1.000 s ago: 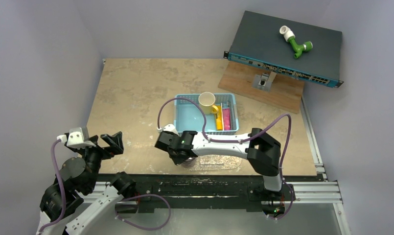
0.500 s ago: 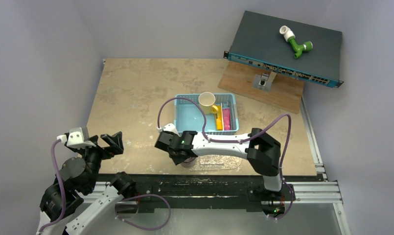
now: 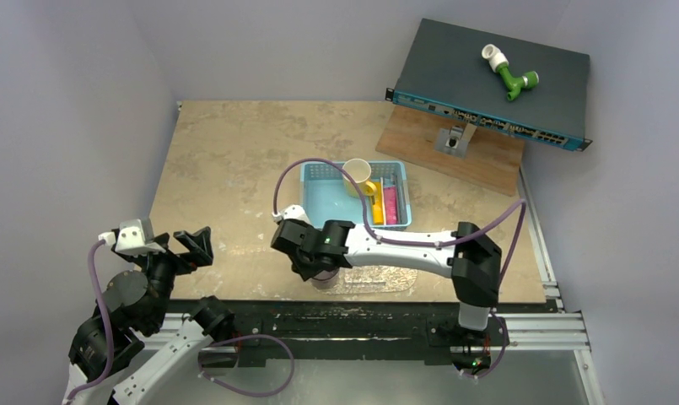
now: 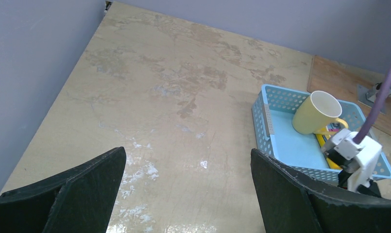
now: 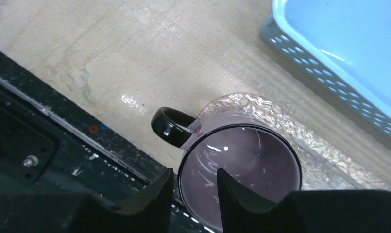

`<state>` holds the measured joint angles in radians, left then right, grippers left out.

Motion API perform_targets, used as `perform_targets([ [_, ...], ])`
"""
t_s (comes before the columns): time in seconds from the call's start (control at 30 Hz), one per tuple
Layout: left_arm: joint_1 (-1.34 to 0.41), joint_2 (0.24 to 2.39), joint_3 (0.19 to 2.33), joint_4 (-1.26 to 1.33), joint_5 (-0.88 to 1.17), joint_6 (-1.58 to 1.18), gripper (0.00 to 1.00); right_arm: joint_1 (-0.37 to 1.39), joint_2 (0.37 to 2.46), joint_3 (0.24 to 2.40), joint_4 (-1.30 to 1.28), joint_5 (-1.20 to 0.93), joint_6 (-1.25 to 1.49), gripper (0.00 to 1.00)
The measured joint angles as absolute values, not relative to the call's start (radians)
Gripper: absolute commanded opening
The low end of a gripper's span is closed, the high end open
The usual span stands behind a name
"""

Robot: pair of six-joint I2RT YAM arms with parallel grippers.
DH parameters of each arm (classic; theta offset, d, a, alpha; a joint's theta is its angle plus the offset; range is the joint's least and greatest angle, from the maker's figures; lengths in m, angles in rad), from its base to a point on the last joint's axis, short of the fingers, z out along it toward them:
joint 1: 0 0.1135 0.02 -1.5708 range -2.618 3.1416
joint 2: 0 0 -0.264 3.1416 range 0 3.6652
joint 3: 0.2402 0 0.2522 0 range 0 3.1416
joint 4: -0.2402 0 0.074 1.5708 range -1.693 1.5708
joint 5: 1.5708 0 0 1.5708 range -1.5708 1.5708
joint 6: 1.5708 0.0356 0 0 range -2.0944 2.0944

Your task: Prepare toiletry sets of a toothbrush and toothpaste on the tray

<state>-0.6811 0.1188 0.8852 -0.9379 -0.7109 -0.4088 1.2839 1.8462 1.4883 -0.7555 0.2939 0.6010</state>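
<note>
The clear glittery tray (image 3: pixel 382 279) (image 5: pixel 273 112) lies at the table's near edge. On its left end stands a purple mug (image 5: pixel 242 167) with a black handle. My right gripper (image 3: pixel 317 268) (image 5: pixel 195 171) hangs over the mug and is open: one finger is outside the rim, the other inside, with slack around the wall. A yellow toothpaste (image 3: pixel 376 206) and a pink toothpaste (image 3: pixel 390 205) lie in the light-blue basket (image 3: pixel 320 207) (image 4: pixel 260 114). I cannot make out a toothbrush. My left gripper (image 3: pixel 196 245) (image 4: pixel 187 150) is wide open above bare table at the near left.
A pale yellow mug (image 3: pixel 358 175) (image 4: pixel 318 111) lies tilted in the basket. A dark network switch (image 3: pixel 487 84) with a green-and-white pipe fitting (image 3: pixel 511 74) sits on a wooden board at the back right. The table's black front rail (image 5: pixel 62 141) runs just beside the purple mug.
The right gripper's jaws have opened off the purple mug's rim. The right arm's elbow has swung to the right. The left arm has not moved.
</note>
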Motion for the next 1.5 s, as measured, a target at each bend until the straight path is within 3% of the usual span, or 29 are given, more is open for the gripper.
perform_targets([
  [0.33,-0.681,0.128,0.885,-0.938,-0.71,-0.409,1.0,1.262,1.737,1.511,-0.796,0.329,0.552,0.41],
  [0.83,-0.681,0.148,0.885,-0.938,-0.691,-0.408,1.0,1.045,1.689,1.584,-0.785,0.453,0.414,0.48],
  [1.5,-0.681,0.157,0.885,-0.937,-0.677,-0.406,1.0,0.849,1.975,1.799,-0.754,0.533,0.382,0.46],
])
